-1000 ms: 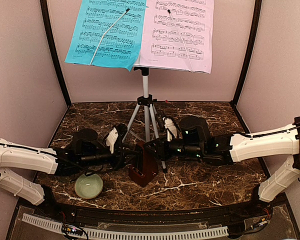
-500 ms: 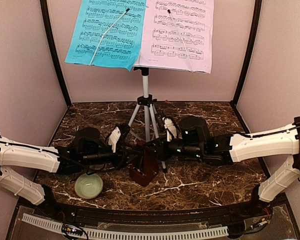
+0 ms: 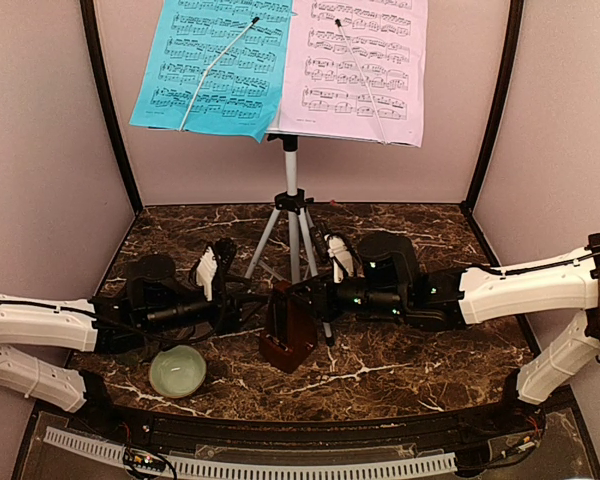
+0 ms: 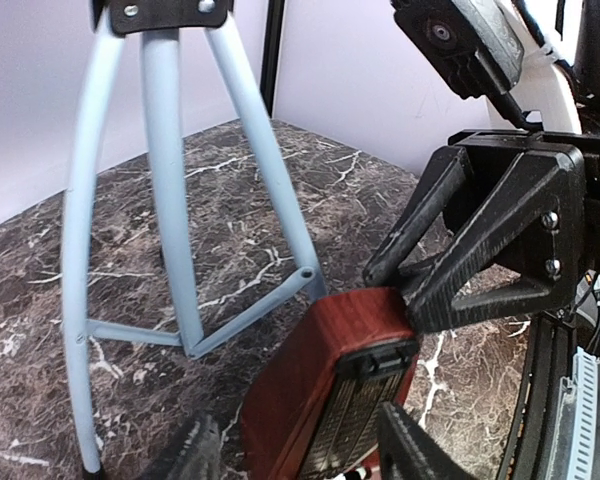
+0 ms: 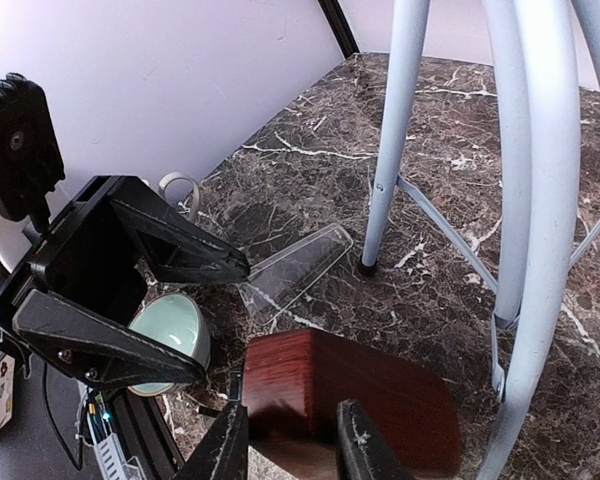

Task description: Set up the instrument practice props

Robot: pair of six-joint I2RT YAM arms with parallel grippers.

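Metronome [image 3: 286, 328] newly free of left pincer [image 3: 245, 304]

The top edge crops the blue page [image 3: 215, 65] and the pink page [image 3: 360, 65].

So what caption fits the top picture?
Right gripper holds the dark-red metronome, left gripper beside it, under the music stand with blue page and pink page.

1. Showing the music stand [image 4: 170, 200] with its silver tripod legs planted on the marble table [image 4: 360, 190].
2. Catching the dark-red metronome [image 4: 310, 370] tilted, low at centre.
3. Seeing the right gripper [image 4: 398, 297] pinching its upper end.
4. Framing it beside the left gripper [image 4: 300, 455], fingers [image 4: 195, 455] parted.
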